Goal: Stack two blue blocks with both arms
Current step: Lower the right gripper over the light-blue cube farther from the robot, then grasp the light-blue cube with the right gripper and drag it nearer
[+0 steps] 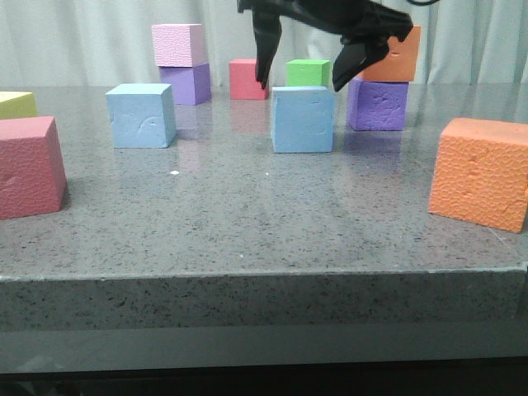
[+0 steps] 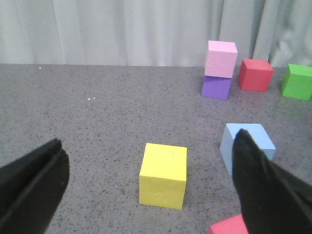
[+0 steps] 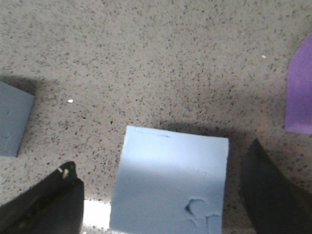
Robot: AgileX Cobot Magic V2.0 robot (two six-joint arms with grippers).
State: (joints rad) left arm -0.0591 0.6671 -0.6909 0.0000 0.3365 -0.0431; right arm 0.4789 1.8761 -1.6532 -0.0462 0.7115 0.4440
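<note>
Jaws of our right gripper (image 1: 301, 73) stand spread wide, one on each side above the nearer blue block (image 1: 303, 120), and they do not touch it. In the right wrist view this block (image 3: 170, 180) lies between the two dark fingers (image 3: 44, 202) with free table on both sides. Our left gripper (image 2: 146, 195) is also spread and holds nothing; below it we see a yellow cube (image 2: 163, 175). The second blue block (image 1: 141, 115) stands apart to the left on the grey table (image 1: 247, 223), near a purple cube with a pink cube on top (image 1: 179, 44).

We judge the task is at its beginning: both blue blocks rest on the table, neither is stacked, no block is gripped. Closing on the block, lifting and placing are all left.

Our right arm reaches down from above, the fingers pointing downward over the block. Our left arm does not show in the front view.
</note>
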